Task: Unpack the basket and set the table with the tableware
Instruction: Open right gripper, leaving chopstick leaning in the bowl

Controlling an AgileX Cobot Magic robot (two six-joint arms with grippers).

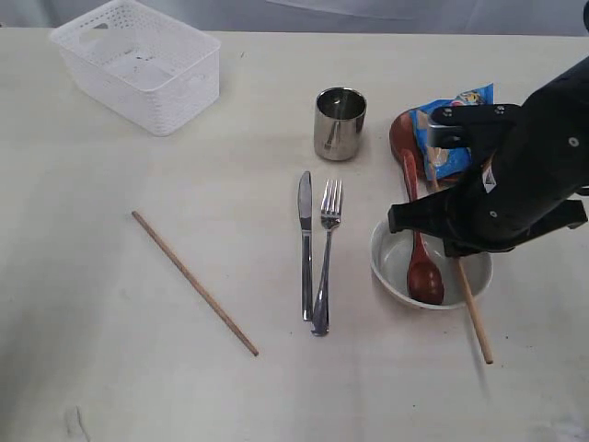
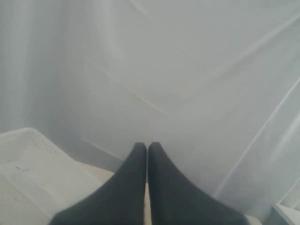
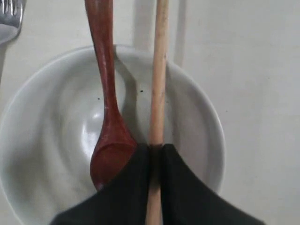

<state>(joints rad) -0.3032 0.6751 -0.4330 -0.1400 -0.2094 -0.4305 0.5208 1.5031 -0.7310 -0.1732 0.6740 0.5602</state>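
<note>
My right gripper [image 3: 156,147] is shut on a wooden chopstick [image 3: 159,70] above the pale bowl [image 3: 197,108]. The reddish-brown spoon [image 3: 105,70] lies in the bowl beside the chopstick. In the exterior view the held chopstick [image 1: 474,318] sticks out past the bowl [image 1: 379,262] toward the table's front. The other chopstick [image 1: 193,281] lies slanted on the table [image 1: 110,350], left of the knife [image 1: 306,244] and fork [image 1: 327,253]. The steel cup [image 1: 340,122] stands behind them. The white basket [image 1: 184,97] sits at the far left, nothing showing inside. My left gripper [image 2: 147,146] is shut on nothing.
A blue chip bag [image 1: 465,98] lies on the brown plate [image 1: 400,138] behind the bowl, partly hidden by my right arm. In the left wrist view a basket corner [image 2: 28,159] shows against a white curtain.
</note>
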